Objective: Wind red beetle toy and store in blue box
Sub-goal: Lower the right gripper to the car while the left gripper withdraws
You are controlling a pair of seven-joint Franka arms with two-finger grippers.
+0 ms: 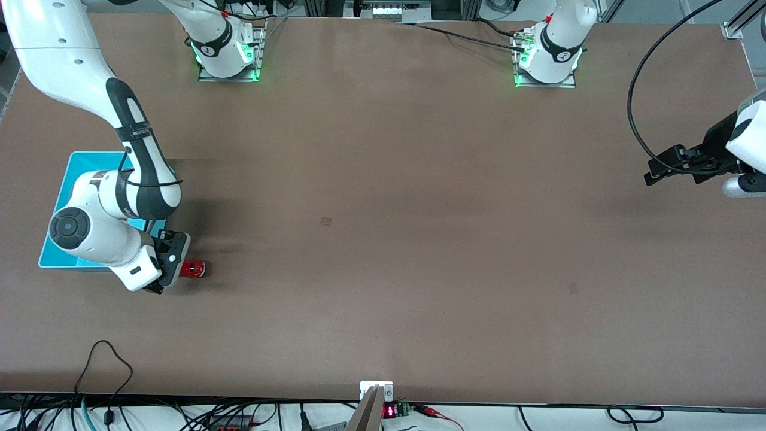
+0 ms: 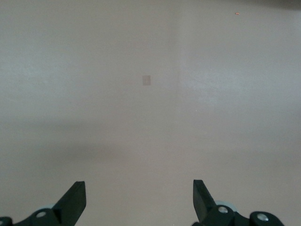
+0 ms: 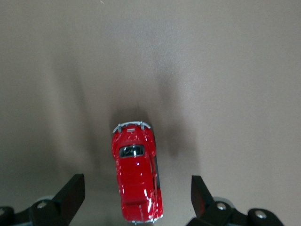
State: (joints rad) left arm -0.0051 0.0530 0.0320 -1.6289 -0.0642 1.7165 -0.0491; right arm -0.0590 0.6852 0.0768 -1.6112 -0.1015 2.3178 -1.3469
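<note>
Nearest me, red beetle toy (image 3: pixel 136 174) sits below my right gripper's (image 3: pixel 136 197) wide-open, empty fingers; I'd centre, descend, then close; left gripper (image 2: pixel 139 200) waits open

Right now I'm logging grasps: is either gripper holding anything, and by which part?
Nothing is held. The right gripper is open above the beetle without gripping it; the left gripper waits open.

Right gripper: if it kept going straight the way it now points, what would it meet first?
Probably the red beetle toy: the open right gripper points down at the table with the toy below its fingers. How far above the toy it is, I cannot tell.
</note>
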